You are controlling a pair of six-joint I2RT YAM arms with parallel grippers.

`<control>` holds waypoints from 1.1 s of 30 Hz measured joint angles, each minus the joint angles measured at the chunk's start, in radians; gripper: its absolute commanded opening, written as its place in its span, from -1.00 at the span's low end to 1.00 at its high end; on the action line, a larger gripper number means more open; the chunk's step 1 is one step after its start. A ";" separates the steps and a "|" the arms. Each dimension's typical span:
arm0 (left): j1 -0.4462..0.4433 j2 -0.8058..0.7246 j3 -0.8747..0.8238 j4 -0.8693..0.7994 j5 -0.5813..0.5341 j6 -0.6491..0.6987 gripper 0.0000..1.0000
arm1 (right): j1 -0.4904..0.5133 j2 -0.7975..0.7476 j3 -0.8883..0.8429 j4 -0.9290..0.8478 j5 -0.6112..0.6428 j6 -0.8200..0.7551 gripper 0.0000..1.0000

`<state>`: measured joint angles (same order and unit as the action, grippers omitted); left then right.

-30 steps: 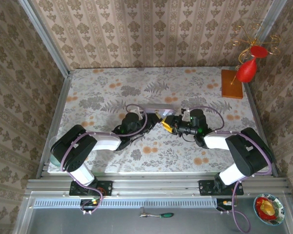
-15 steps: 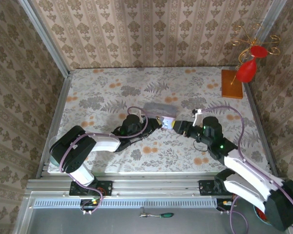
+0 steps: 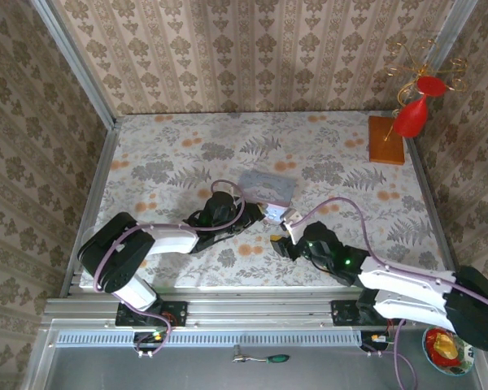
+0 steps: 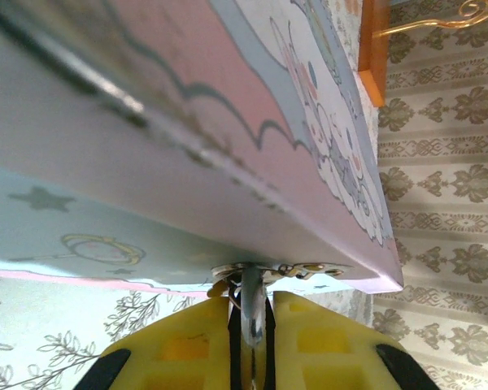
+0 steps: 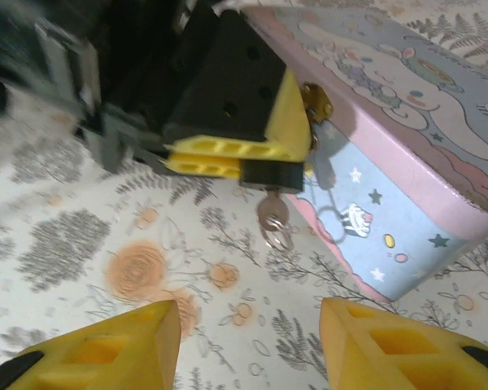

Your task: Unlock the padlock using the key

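The small black padlock hangs at the hasp of the pale blue cartoon tin. My left gripper is shut on it, its yellow fingers pinching the body from the side. A pale metal part of the padlock sits between those fingers under the tin's lid edge. The key sticks out of the padlock's underside, its ring dangling. My right gripper hovers open a little way back from the key, nothing between its fingers. From above, the right gripper lies just in front of the left gripper.
The tin sits mid-table on the floral cloth. A wooden block with a red ornament stands at the back right corner. Metal rails edge the table on both sides.
My right arm has swung down and drawn back towards the near edge, away from the padlock, leaving the key in it. The left gripper has kept its hold.
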<state>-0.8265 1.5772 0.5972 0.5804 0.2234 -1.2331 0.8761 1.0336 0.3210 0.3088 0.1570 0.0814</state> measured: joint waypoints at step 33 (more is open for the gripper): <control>-0.025 -0.023 0.000 -0.023 -0.011 0.008 -1.00 | 0.073 0.466 0.134 0.260 0.254 -0.206 -0.23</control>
<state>-0.8513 1.5547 0.5972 0.5571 0.2127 -1.2255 0.9489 1.4998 0.4549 0.5690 0.4110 -0.1249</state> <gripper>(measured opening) 0.138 0.389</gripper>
